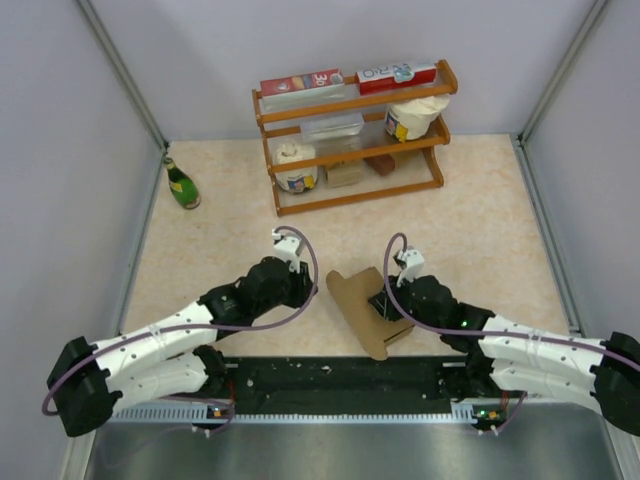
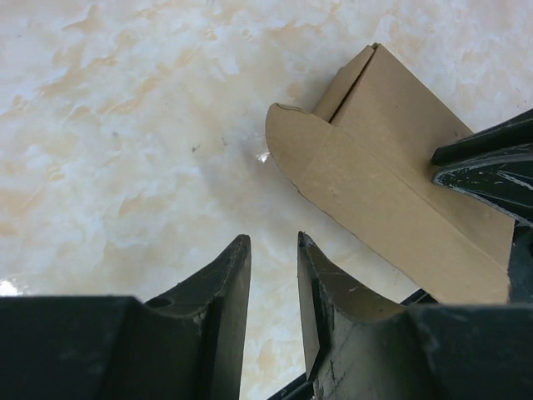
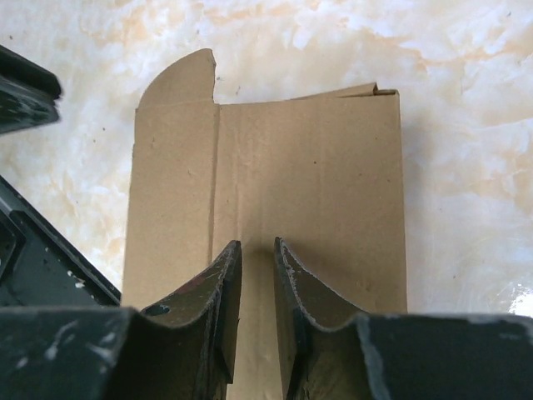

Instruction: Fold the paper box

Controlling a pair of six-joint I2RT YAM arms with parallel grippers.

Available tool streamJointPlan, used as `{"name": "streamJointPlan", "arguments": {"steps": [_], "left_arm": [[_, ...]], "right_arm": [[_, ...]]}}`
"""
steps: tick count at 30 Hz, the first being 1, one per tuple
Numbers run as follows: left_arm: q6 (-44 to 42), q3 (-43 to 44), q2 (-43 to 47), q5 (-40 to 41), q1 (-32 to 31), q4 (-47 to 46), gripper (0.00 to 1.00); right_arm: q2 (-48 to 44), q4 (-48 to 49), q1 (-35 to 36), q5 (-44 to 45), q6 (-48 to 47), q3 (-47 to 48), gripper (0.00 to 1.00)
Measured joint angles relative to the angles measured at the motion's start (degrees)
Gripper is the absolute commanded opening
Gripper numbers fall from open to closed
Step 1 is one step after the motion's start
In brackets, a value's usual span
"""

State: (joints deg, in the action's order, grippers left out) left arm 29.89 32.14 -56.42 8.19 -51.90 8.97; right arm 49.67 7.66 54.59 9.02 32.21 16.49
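Top external: the paper box (image 1: 350, 300) lies on the surface (image 1: 480, 210) between the arms, long axis running 11 to 5 o'clock. The right end effector (image 3: 256, 246), fingers slightly apart, sits over its panel. The left end effector (image 2: 273, 242), apart and empty, is just beside it, with the box at 3 o'clock

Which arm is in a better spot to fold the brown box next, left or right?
Probably the right one. The right hand sits directly over the paper box, fingers slightly apart. The left hand is over the table, with the box off to its side.
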Motion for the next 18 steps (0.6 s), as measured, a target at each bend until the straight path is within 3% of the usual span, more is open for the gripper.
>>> {"name": "streamJointPlan", "arguments": {"steps": [7,10,15,18], "left_arm": [[0.81,-0.24,6.86,4.24,0.00,3.80,0.32],[-0.11,-0.22,7.65,5.68,0.00,3.21,0.37],[-3.54,1.14,4.96,6.80,0.00,0.33,0.41],[-6.14,4.72,0.39,6.43,0.42,-1.77,0.41]], "right_arm": [[4.11,0.96,0.00,-0.94,-0.11,0.00,0.23],[4.74,0.90,0.00,-0.96,-0.13,0.09,0.26],[4.90,-0.98,0.00,-1.03,-0.24,1.33,0.38],[1.29,-5.70,0.02,0.96,-0.50,2.40,0.40]]}}
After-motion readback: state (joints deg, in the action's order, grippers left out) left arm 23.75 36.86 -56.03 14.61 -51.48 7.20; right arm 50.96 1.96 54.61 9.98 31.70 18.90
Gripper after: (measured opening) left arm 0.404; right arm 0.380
